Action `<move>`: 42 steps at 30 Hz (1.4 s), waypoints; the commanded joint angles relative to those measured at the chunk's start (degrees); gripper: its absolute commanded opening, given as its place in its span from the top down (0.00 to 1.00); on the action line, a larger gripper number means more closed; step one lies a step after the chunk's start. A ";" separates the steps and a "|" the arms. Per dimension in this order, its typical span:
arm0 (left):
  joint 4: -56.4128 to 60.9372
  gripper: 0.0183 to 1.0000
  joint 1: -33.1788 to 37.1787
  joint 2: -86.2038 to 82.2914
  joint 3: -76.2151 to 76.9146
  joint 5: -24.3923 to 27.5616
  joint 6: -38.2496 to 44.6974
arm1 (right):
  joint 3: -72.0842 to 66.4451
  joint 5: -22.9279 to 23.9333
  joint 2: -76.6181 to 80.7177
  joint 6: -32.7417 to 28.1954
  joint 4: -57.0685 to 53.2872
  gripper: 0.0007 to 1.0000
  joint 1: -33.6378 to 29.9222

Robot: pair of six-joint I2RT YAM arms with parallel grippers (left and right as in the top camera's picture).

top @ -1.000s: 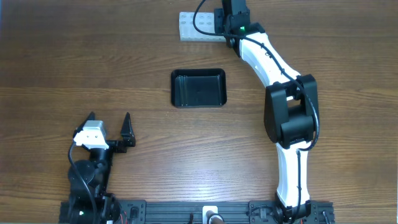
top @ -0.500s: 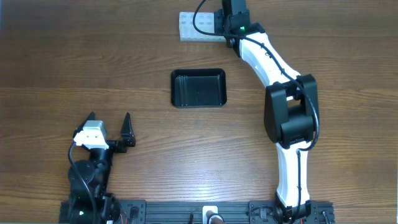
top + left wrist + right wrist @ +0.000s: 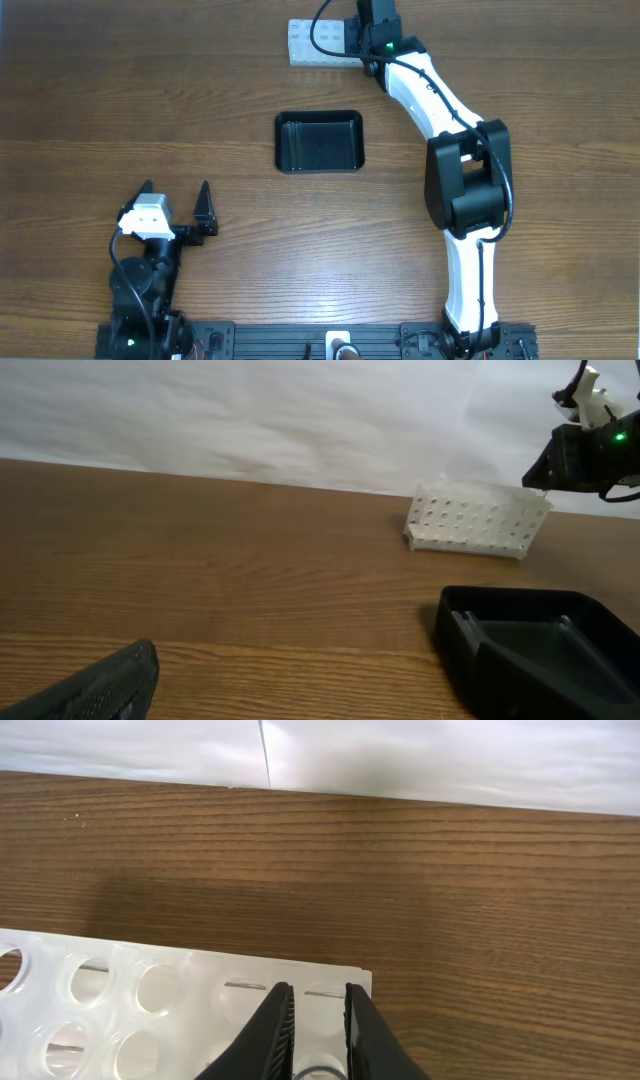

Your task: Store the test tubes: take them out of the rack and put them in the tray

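The white test tube rack [image 3: 318, 42] stands at the table's far edge; in the left wrist view the rack [image 3: 478, 520] shows rows of round holes. The black tray [image 3: 320, 142] holds clear test tubes in the middle of the table, and is also seen as the tray [image 3: 540, 650]. My right gripper [image 3: 318, 1020] is at the rack's right end [image 3: 150, 1010], its fingers [image 3: 275, 1030] close together around the clear round rim of a test tube [image 3: 318, 1070] in a corner hole. My left gripper [image 3: 177, 192] rests open near its base, far from both.
A white wall runs behind the table's far edge, just past the rack. The right arm [image 3: 440, 110] stretches along the tray's right side. Bare wooden table [image 3: 150, 100] lies left of the tray and between the tray and both arm bases.
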 commanded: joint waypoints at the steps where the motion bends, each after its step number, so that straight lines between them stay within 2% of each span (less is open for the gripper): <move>1: -0.22 0.00 0.42 -0.31 -0.26 0.76 0.63 | 0.00 -0.26 0.68 0.70 0.17 0.90 0.31; 11: -0.22 0.00 0.42 -0.31 -0.26 0.76 0.63 | 0.04 0.02 -4.85 0.55 0.66 0.91 0.31; 22: -0.22 0.00 0.42 -0.31 -0.26 0.74 0.63 | 0.07 0.37 -18.91 0.07 -1.29 0.91 0.33; 28: -0.22 0.00 0.42 -0.31 -0.26 0.76 0.63 | 0.07 0.04 -26.29 2.89 -6.49 0.92 1.49; 30: -0.22 0.00 0.42 -0.31 -0.26 0.76 0.63 | 0.07 -2.45 -27.17 4.57 -11.39 0.92 2.29; 35: -0.22 0.00 0.42 -0.31 -0.26 0.76 0.63 | 0.04 -12.72 -25.62 11.91 -24.72 0.95 3.76; 37: -0.22 0.00 0.42 -0.31 -0.26 0.76 0.63 | 0.04 -16.35 -24.11 12.72 -30.64 0.96 4.17; 40: -0.22 0.00 0.42 -0.31 -0.26 0.76 0.63 | 0.04 -18.16 -21.14 12.74 -37.40 0.95 4.79; 42: -0.22 0.00 0.42 -0.31 -0.26 0.76 0.63 | 0.04 -18.71 -18.51 12.72 -39.82 0.99 5.16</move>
